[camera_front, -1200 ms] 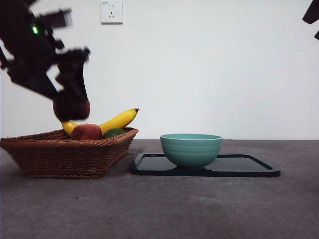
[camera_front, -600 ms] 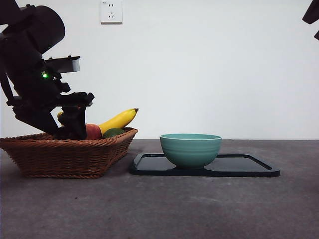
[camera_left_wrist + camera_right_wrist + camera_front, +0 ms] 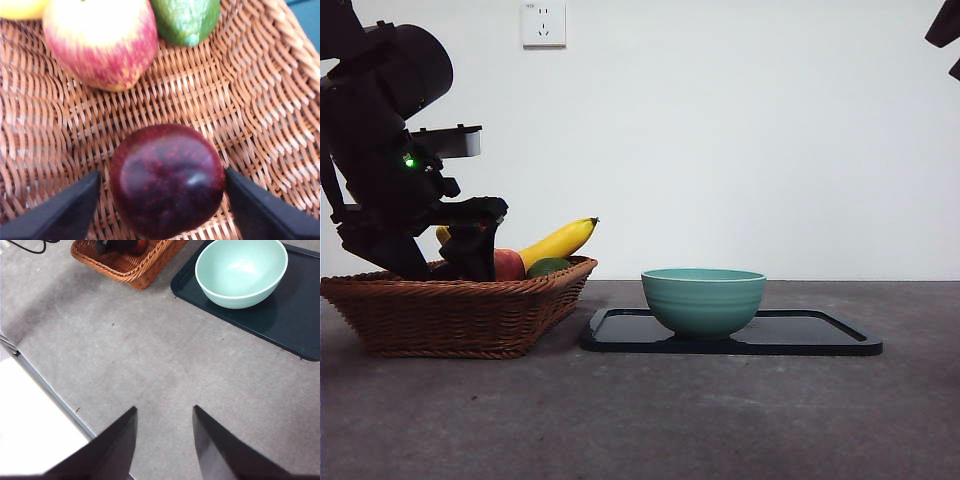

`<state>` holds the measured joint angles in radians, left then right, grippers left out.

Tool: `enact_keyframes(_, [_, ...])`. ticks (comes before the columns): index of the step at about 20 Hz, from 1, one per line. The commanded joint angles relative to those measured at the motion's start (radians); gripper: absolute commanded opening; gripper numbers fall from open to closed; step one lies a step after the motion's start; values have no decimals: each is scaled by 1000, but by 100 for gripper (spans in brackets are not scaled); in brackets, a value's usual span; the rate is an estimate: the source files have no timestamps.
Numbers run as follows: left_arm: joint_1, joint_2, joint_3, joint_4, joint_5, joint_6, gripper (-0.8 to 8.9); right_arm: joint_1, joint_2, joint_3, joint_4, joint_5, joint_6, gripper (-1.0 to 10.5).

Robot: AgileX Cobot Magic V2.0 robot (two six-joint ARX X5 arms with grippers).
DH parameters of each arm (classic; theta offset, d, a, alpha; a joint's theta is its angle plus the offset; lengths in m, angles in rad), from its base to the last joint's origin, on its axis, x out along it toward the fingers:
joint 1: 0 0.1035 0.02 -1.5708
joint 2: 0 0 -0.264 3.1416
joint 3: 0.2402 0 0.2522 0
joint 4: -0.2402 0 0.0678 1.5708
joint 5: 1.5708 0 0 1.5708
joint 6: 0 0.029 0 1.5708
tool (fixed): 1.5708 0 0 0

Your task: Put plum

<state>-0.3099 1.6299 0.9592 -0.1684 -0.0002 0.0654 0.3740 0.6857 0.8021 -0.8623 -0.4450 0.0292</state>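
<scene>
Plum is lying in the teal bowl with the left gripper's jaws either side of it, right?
Not quite: the plum lies in the wicker basket, not the bowl, as the left wrist view shows. The left gripper does have its jaws either side of it.

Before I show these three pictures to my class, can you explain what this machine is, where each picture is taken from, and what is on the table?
It is a robot with two arms, each ending in a two-jawed gripper. One picture looks level across the table; the other two come from cameras on each wrist. On the table stand a wicker basket and a dark tray holding a green bowl. The left gripper is down in the basket, jaws open on either side of the plum, which rests on the weave. Beside it lie a red-and-yellow fruit, a green fruit and a banana. The right gripper waits open above bare table.
</scene>
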Motion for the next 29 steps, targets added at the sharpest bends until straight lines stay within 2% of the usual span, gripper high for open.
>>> enact_keyframes(1, [-4, 21, 11, 5, 0, 1, 419, 6, 5, 8, 10, 0, -11, 176])
enact_keyframes(3, [-4, 13, 13, 4, 0, 1, 448, 6, 5, 8, 10, 0, -11, 176])
enact_keyframes(8, [-3, -66, 14, 4, 0, 1, 447, 6, 5, 8, 10, 0, -11, 176])
enact_keyframes(12, [-4, -187, 14, -14, 0, -10, 444, 6, 5, 8, 18, 0, -11, 176])
enact_keyframes(15, [-14, -302, 14, -89, 20, -27, 436, 6, 5, 8, 30, 0, -11, 176])
enact_keyframes(21, [-16, -526, 14, -319, 356, -32, 436, 6, 5, 8, 55, 0, -11, 176])
enact_keyframes(29, [-18, -703, 14, -616, 618, -20, 436, 6, 5, 8, 54, 0, -11, 176])
